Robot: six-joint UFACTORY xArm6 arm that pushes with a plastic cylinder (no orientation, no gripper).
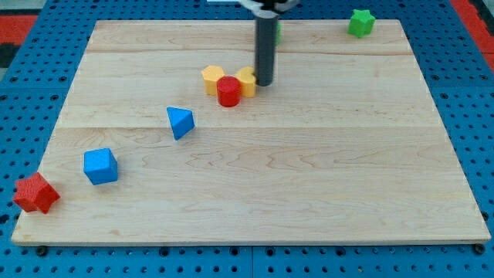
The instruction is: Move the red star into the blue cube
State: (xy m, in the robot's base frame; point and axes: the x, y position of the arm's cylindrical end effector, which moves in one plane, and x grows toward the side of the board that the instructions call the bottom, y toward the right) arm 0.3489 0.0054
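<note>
The red star (35,193) lies at the board's bottom left corner. The blue cube (100,165) sits just to its upper right, a short gap apart. My tip (264,83) rests on the board near the view's top middle, far from both, touching the right side of a yellow block (247,80). The rod rises straight up out of the view.
A red cylinder (228,91) sits between a yellow block (212,78) and the other yellow one. A blue triangular block (181,122) lies between this cluster and the blue cube. A green star (360,22) is at the top right; a green block peeks behind the rod (277,32).
</note>
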